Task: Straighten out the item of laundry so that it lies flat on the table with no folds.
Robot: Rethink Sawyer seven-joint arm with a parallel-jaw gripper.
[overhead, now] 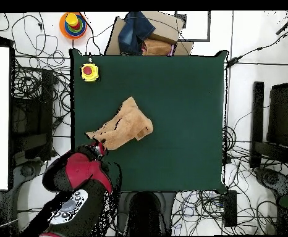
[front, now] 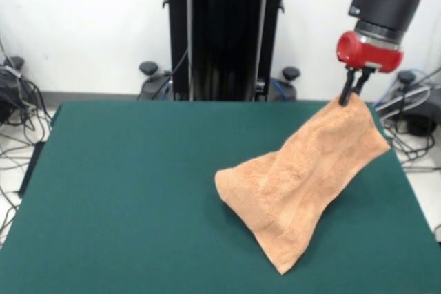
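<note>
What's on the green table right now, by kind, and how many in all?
Towel: 1, one corner lifted by the gripper, the rest draped down onto the table.
Yellow box with red button: 1, at a table corner.
Total: 2

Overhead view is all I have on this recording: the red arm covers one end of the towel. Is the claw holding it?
Observer: Yes. From the front, the claw is shut on the towel's top corner.
Operator: Is the towel lying flat?
Observer: No. That corner is lifted above the table; the cloth slopes down from it, and only the lower end rests on the felt.
Operator: Any folds?
Observer: Yes, creases run down the hanging cloth.
</note>
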